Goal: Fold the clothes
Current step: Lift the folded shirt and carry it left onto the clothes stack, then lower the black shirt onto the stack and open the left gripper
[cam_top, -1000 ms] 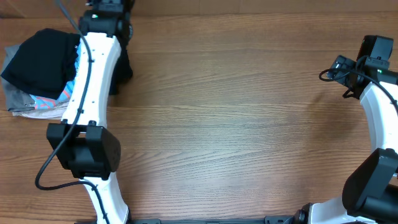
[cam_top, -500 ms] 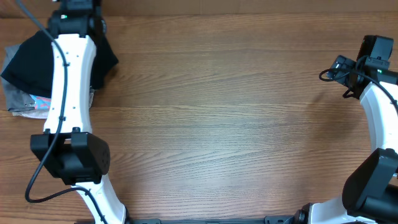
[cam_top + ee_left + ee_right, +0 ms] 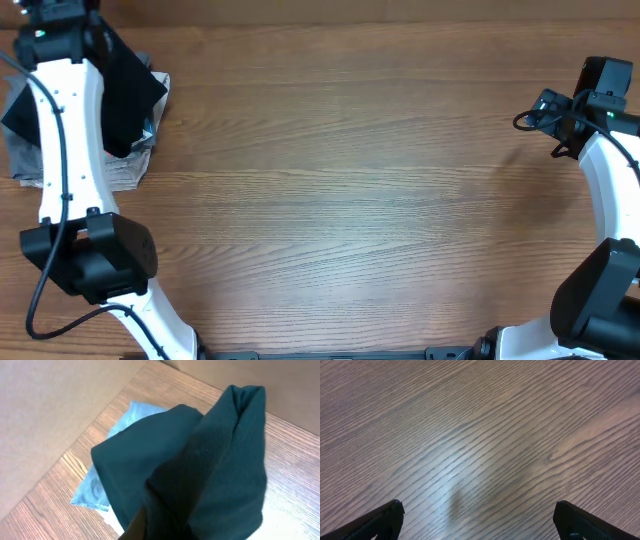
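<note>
Black T-shirt [image 3: 130,90] has moved with your left arm [image 3: 65,110] over the grey pile [image 3: 128,168], left fingers pinched shut on it; right fingers [image 3: 380,521] gape empty. Stacking looks close.

Nothing legible from where I stand: no lettering, brand or number on the black T-shirt [image 3: 210,470] or the surface [image 3: 350,200].

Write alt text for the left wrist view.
A dark T-shirt, bunched into folds, fills the middle of the frame close to the camera. Behind it a pale blue-grey garment lies on the wooden table, beside a plain brown wall.
</note>
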Available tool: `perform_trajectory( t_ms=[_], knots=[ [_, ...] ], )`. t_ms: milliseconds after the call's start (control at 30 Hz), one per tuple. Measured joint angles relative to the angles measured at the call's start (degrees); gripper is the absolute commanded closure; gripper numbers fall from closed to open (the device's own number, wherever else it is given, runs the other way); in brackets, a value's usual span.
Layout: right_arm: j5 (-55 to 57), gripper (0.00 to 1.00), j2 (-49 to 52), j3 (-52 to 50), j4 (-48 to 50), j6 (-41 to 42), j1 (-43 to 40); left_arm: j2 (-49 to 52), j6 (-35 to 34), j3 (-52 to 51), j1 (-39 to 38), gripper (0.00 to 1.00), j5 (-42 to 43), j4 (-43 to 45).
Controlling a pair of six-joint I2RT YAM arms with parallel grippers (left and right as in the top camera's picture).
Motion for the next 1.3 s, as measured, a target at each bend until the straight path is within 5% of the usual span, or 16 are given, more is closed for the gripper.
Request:
perform_trajectory(
  t_ms=[833, 1133, 1300],
  knots=[
    [0.0, 0.00, 0.0, 0.0, 0.0, 0.0, 0.0, 0.0, -0.4, 0.1, 11.0, 0.95, 6.5, 1.3],
    [0.0, 0.00, 0.0, 0.0, 0.0, 0.0, 0.0, 1.9, -0.4, 0.1, 11.7, 0.84, 5.7, 3.0],
    [0.0, 0.00, 0.0, 0.0, 0.0, 0.0, 0.0, 3.0, -0.6, 0.1, 14.1, 0.50, 6.1, 3.4]
  ],
)
